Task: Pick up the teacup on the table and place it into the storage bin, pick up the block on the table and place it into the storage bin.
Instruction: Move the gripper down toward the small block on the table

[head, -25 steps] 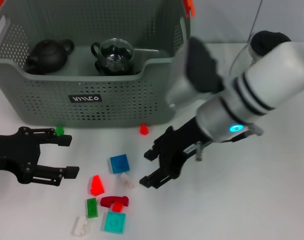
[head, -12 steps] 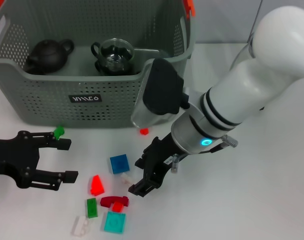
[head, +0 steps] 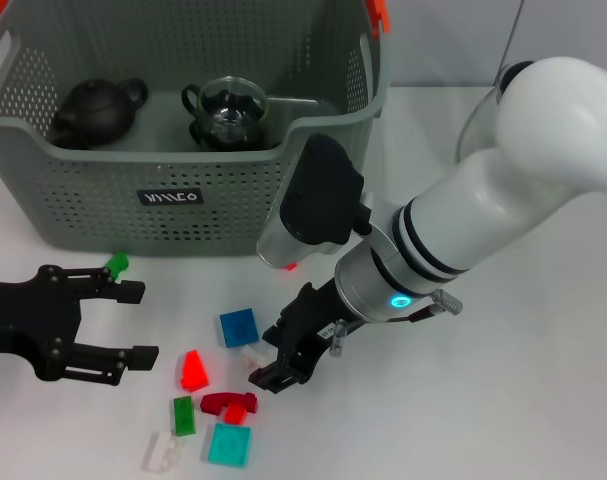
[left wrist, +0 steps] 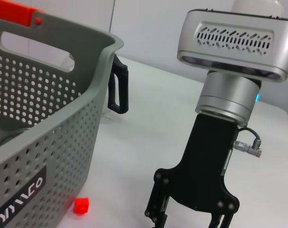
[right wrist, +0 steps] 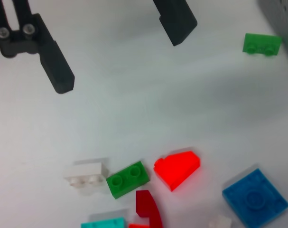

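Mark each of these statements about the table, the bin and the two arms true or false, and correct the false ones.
1. A dark teapot sits inside the storage bin. True.
2. The right gripper holds a blue block. False: its jaws are open and empty, with the blue block lying on the table beside them.
3. The left gripper is open, low over the table in front of the bin. True.
4. All blocks are already in the bin. False: several lie on the table, among them a red wedge block and a teal block.
5. The glass teacup stands on the table. False: it is inside the bin.
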`<state>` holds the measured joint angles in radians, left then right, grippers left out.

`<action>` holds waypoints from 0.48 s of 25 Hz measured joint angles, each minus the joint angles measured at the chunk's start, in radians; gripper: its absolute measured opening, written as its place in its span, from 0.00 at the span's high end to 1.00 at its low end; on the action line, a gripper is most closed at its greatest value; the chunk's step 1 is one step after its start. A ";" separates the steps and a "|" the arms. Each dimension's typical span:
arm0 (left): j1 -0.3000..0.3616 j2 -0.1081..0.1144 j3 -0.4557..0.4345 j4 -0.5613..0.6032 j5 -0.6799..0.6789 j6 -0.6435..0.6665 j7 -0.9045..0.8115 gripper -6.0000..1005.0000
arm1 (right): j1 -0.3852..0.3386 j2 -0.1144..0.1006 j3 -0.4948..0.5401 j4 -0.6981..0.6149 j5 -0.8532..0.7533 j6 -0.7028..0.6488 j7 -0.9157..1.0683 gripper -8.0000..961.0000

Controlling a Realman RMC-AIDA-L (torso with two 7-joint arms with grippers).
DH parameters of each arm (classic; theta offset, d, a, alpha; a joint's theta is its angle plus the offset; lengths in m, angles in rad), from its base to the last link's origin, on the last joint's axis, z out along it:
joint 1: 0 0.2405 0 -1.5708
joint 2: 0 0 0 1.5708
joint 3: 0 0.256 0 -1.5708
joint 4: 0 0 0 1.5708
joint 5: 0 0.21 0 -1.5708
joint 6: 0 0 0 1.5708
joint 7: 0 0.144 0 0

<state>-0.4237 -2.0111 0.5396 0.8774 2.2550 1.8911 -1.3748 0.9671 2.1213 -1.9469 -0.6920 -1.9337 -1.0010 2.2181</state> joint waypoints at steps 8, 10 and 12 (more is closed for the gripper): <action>0.000 -0.005 0.000 0.000 0.000 0.000 0.006 0.15 | -0.007 0.002 -0.026 0.003 0.015 0.030 0.000 0.49; 0.000 -0.005 0.000 0.000 0.000 0.000 0.010 0.15 | -0.007 0.003 -0.036 0.003 0.025 0.039 0.000 0.54; 0.000 -0.005 -0.003 0.000 0.000 0.000 0.014 0.15 | -0.008 0.003 -0.044 0.005 0.034 0.051 0.000 0.57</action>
<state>-0.4233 -2.0159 0.5365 0.8774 2.2548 1.8915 -1.3609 0.9591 2.1245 -1.9912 -0.6872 -1.8998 -0.9502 2.2181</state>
